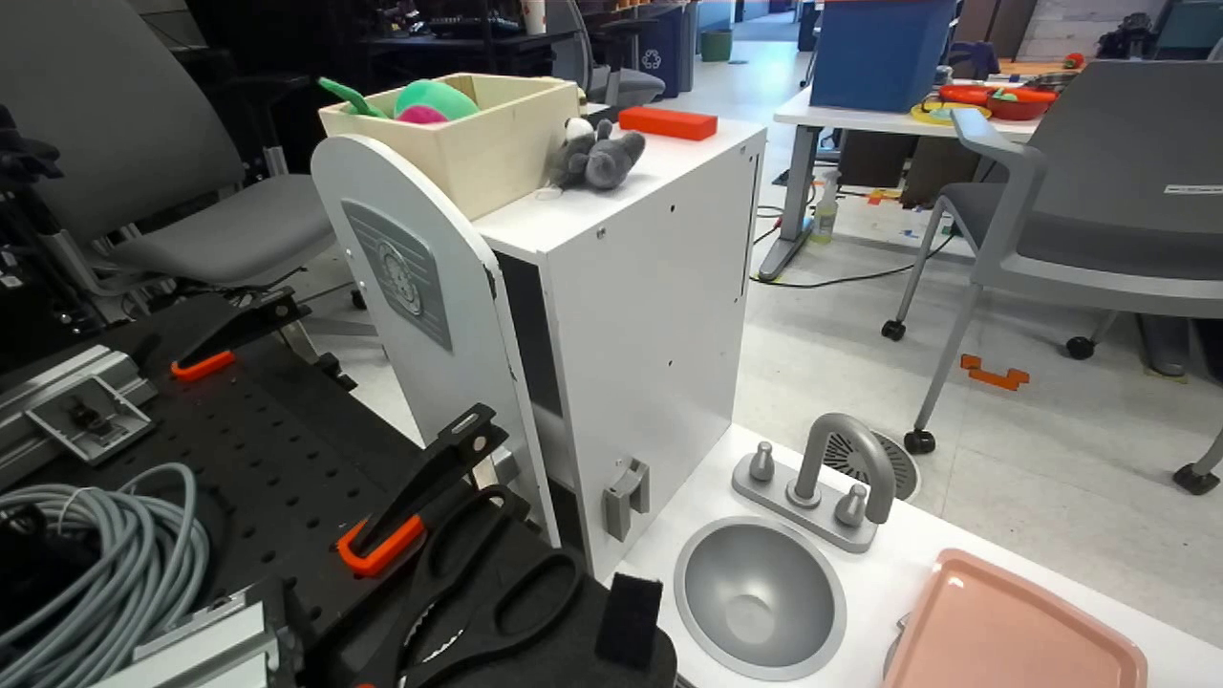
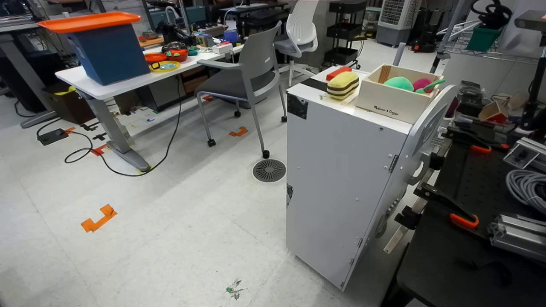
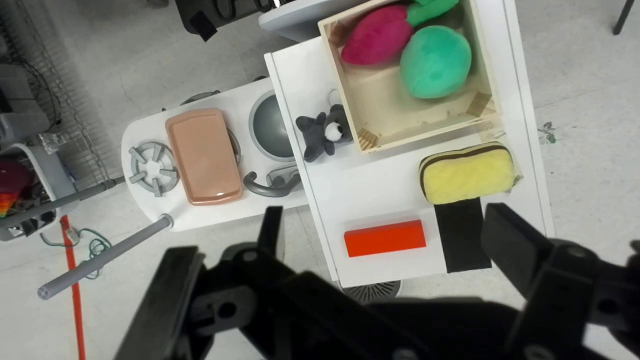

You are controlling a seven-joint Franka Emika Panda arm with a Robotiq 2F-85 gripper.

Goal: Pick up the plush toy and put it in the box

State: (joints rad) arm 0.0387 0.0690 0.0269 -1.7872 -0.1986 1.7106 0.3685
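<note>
The plush toy [image 3: 467, 175] is soft and yellow with dark brown and cream layers. It lies on the white cabinet top beside the box, also in an exterior view [image 2: 342, 84]. In an exterior view the box hides nearly all of it. The box [image 3: 382, 100] is pale wood, open-topped, and shows in both exterior views [image 1: 506, 148] [image 2: 377, 99]. It holds a magenta soft toy [image 3: 377, 35] and a teal one [image 3: 435, 62]. My gripper [image 3: 384, 212] is open and empty above the cabinet, fingers wide apart. It is outside both exterior views.
A red block [image 3: 385, 239] and a grey plush animal [image 3: 315, 135] lie on the cabinet top [image 3: 370, 185]. The curved panel [image 1: 420, 287] rises beside the box. A sink [image 1: 760, 597], a faucet [image 1: 850, 440] and a pink tray [image 3: 205, 157] are on the lower counter.
</note>
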